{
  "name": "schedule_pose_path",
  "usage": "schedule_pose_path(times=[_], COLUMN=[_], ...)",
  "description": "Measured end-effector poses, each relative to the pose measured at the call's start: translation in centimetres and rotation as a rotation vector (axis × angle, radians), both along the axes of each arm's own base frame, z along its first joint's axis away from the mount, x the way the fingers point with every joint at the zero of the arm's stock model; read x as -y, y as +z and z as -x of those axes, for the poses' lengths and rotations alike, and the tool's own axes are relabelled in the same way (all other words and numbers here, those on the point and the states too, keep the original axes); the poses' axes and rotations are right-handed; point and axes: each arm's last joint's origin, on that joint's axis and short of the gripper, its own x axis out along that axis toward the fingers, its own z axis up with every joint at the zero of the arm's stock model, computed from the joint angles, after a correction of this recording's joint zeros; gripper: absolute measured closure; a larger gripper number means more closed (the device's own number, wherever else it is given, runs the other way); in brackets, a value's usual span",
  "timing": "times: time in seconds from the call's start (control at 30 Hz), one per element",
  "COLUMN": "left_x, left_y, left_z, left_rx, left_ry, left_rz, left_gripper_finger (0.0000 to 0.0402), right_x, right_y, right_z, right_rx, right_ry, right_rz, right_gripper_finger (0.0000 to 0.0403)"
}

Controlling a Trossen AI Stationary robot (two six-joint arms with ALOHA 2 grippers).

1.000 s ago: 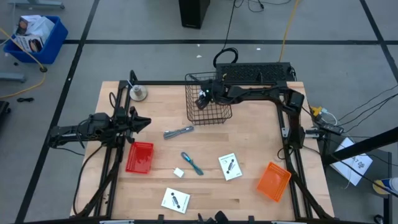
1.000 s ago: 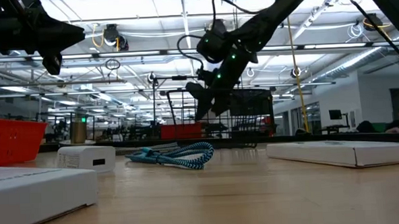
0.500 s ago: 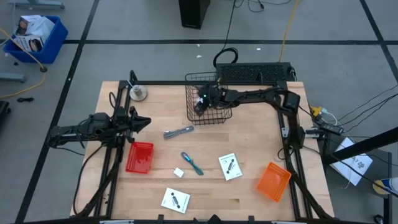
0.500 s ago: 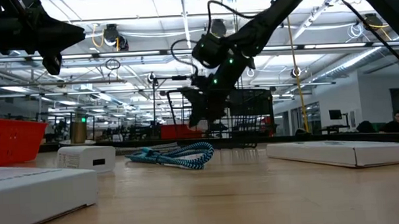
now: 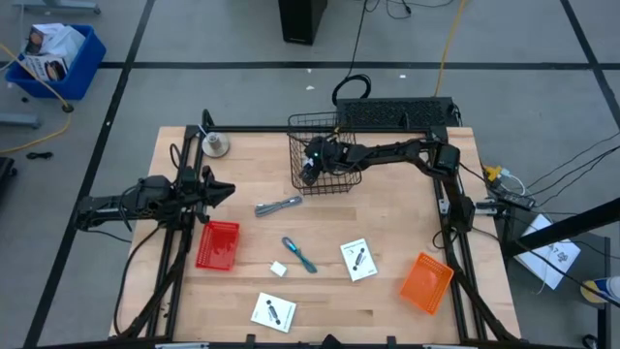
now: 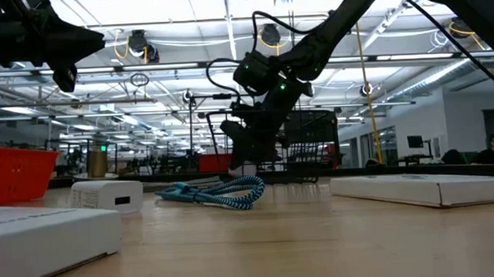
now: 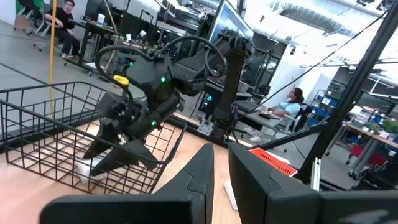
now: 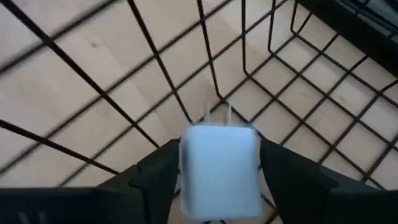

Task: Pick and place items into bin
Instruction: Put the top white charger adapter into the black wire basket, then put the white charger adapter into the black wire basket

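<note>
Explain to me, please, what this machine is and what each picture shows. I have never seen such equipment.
It is a robot with two dark arms at a wooden table; each arm ends in a two-finger gripper. One camera looks straight down, one looks level across the table top, and one sits on each wrist.

The right gripper is down inside a wire basket. Its wrist camera shows a white block right in front of it; whether it is gripped cannot be told. The left gripper hangs at the table's left side, holding nothing.

On the table lie a grey bundled cable, a blue bundled cable, two flat white boxes, another small white block, a red bin and an orange bin.
</note>
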Motion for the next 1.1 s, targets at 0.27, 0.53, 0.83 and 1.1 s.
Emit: schedule_pose_path(times=[0.27,0.53,0.83,1.1], left_x=[0.0,0.0,0.0,0.0], left_y=[0.0,0.0,-0.2,-0.3], left_z=[0.0,0.0,0.0,0.0], left_rx=[0.000,0.000,-0.020,-0.025], left_ry=[-0.010,-0.015,-0.015,-0.014], left_rz=[0.002,0.029,0.032,0.032], left_gripper_finger=[0.0350,0.0350,0.0350,0.0350], right_x=[-0.3,-2.9,-7.2,-14.2], right_y=[0.9,4.7,10.7,11.3], right_z=[-0.1,-0.2,0.4,-0.6], right_rx=[0.002,-0.003,0.120,0.206], right_ry=[0.054,0.105,0.175,0.349], right_rz=[0.050,0.227,0.328,0.302], right_gripper_finger=[0.0155,0.0173,0.0176,0.0177])
